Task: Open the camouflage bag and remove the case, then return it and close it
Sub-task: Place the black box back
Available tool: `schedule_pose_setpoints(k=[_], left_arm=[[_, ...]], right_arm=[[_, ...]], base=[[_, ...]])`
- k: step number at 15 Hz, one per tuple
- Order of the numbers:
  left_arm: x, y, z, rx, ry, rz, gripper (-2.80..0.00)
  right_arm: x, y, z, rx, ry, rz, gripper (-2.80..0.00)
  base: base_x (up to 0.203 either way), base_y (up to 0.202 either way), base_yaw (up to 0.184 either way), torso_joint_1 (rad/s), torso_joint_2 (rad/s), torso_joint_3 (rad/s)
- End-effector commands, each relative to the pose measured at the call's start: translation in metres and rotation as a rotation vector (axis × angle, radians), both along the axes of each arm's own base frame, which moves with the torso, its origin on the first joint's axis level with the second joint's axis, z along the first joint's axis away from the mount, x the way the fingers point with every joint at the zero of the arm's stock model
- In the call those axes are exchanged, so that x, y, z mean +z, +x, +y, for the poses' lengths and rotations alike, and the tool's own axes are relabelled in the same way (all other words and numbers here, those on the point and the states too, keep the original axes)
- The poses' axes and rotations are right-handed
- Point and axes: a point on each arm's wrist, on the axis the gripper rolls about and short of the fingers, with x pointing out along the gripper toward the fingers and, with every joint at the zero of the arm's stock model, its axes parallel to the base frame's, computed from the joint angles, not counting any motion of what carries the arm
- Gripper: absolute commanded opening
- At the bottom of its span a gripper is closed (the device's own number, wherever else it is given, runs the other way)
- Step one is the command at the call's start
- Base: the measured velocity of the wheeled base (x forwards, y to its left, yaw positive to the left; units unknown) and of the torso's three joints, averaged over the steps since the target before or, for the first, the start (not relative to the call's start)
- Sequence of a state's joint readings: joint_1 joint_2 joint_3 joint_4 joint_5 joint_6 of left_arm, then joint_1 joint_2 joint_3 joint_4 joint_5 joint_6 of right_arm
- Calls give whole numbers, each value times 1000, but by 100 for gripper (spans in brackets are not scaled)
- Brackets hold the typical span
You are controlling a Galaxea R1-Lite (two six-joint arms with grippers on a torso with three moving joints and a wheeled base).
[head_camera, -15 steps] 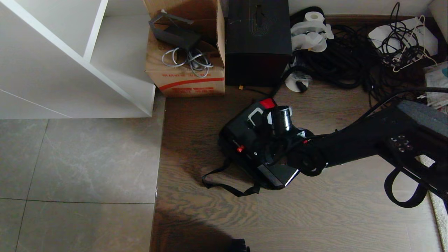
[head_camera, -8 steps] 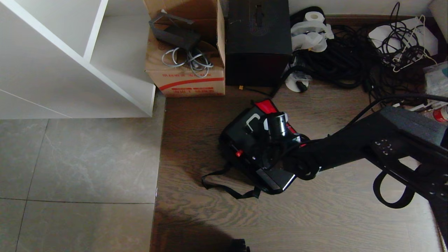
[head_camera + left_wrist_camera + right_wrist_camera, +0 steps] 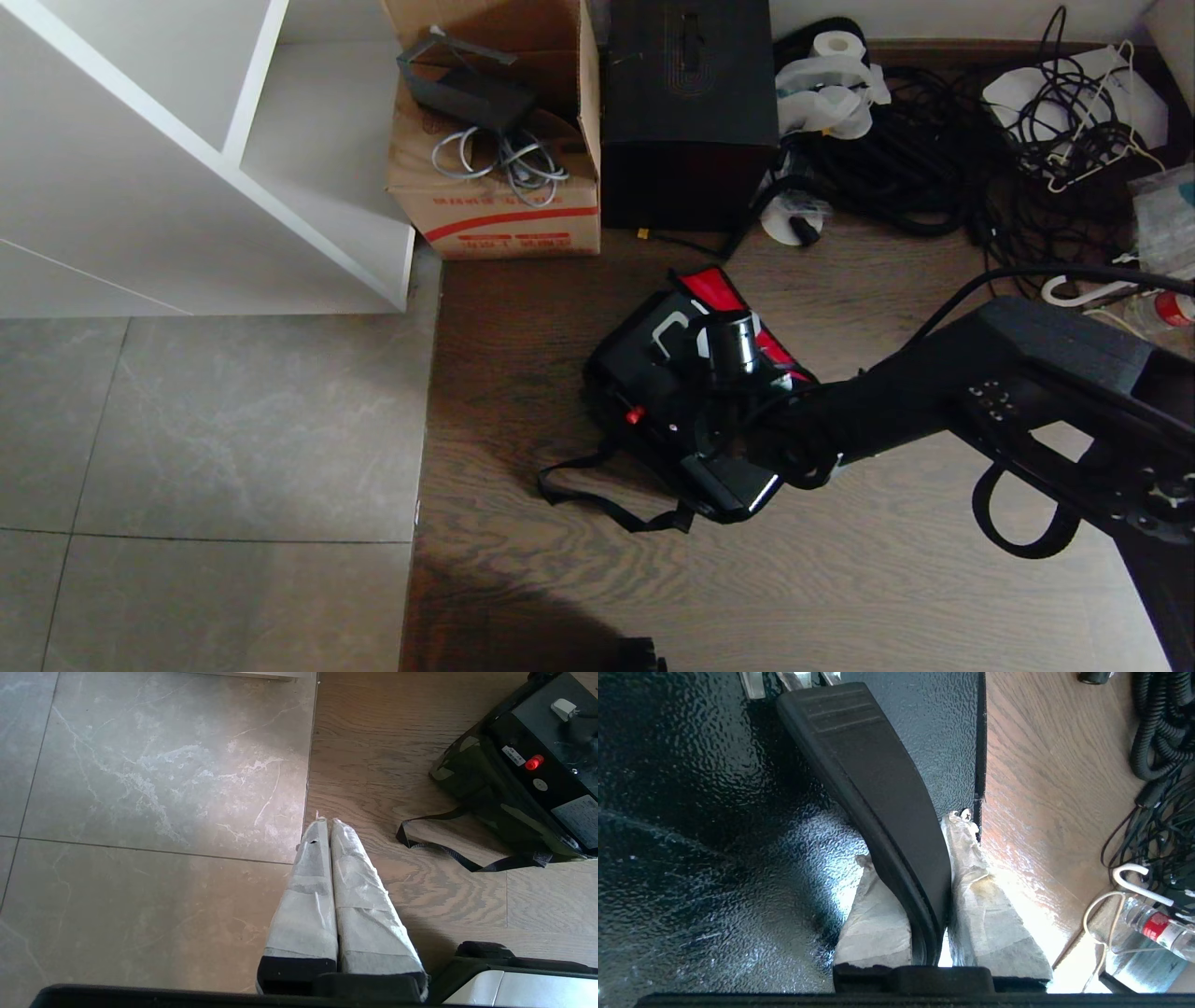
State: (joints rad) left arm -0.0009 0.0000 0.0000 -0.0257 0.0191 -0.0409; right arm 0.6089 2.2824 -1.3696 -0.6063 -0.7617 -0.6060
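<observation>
The camouflage bag (image 3: 472, 772) lies open on the wood floor, red lining (image 3: 721, 287) showing at its far end and a black strap (image 3: 597, 499) trailing toward me. The black case (image 3: 653, 392) sits tilted in the bag's mouth, with a red button on its face. My right gripper (image 3: 915, 844) is shut on the case's black handle (image 3: 868, 765), which runs between the two taped fingers. The right arm (image 3: 934, 401) reaches in from the right. My left gripper (image 3: 325, 823) hangs shut and empty above the floor, left of the bag.
Behind the bag stand a cardboard box (image 3: 495, 196) and a taller black box (image 3: 689, 121). Tangled cables (image 3: 915, 159), a paper roll (image 3: 834, 47) and a bottle (image 3: 1172, 306) crowd the back right. A white shelf unit (image 3: 187, 168) stands far left above the tiled floor (image 3: 205, 439).
My right arm has swung left and lower, still gripping the handle. The case has shifted a little toward me, and more red lining shows at the bag's far end.
</observation>
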Motion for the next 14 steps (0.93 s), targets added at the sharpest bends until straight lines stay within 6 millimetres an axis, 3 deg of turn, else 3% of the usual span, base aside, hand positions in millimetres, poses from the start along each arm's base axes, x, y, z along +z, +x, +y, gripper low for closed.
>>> schedule_pose_setpoints(k=[1, 3, 4, 10, 14], left_arm=[[-2, 1, 0, 1, -1, 9, -280], [-3, 1, 0, 1, -1, 9, -280], [-2, 1, 0, 2, -1, 8, -280], [-2, 1, 0, 0, -1, 7, -280], [-2, 1, 0, 1, -1, 8, -280]], right_arm=[[-2, 1, 1, -5, -2, -2, -280], [-2, 1, 0, -3, -2, -2, -280], [0, 1, 1, -3, 1, -6, 0], [5, -11, -7, 20, -4, 15, 0], [30, -29, -17, 54, 54, 3, 0]], base=[[0, 0, 0, 0, 0, 0], [0, 0, 0, 0, 0, 0], [0, 0, 0, 0, 0, 0], [0, 0, 0, 0, 0, 0], [0, 0, 0, 0, 0, 0]])
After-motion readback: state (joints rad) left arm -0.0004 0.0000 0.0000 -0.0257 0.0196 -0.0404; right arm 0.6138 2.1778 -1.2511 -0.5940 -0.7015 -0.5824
